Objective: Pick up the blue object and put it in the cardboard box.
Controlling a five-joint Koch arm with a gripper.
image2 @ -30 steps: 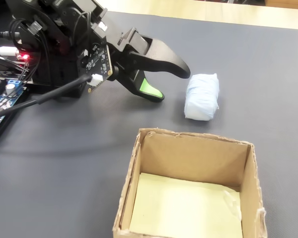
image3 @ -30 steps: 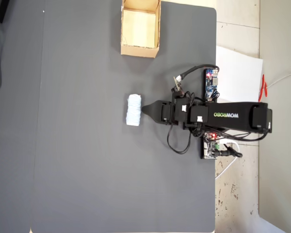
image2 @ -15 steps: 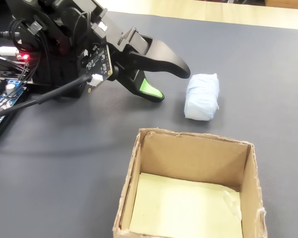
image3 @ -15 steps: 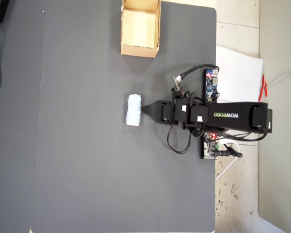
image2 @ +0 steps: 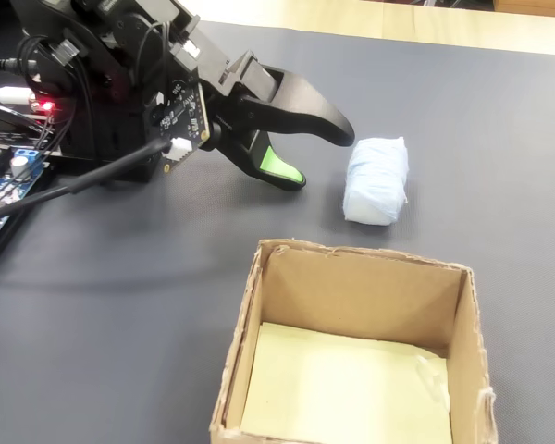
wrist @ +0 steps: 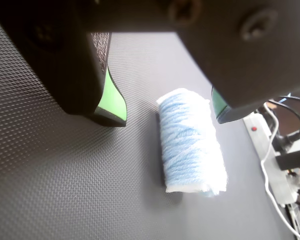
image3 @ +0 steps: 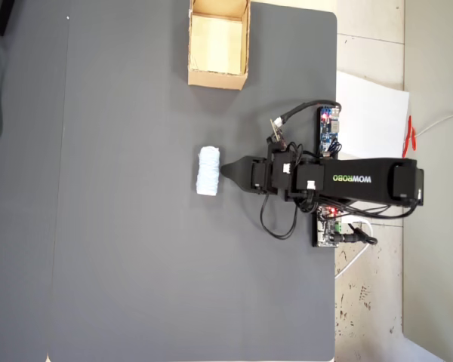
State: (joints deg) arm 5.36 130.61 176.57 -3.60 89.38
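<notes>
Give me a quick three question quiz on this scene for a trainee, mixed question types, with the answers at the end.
1. True or false: the roll already lies inside the box.
2. Multiple choice: in the wrist view, the tool is A) shut on the roll, B) open with a green-padded finger either side of the roll's far end, C) out of view.
3. Short answer: what does the roll rest on in the overhead view?

Key
1. False. It lies on the mat, apart from the box, and the box holds nothing.
2. B.
3. The dark mat, just off the tool's tip.
</notes>
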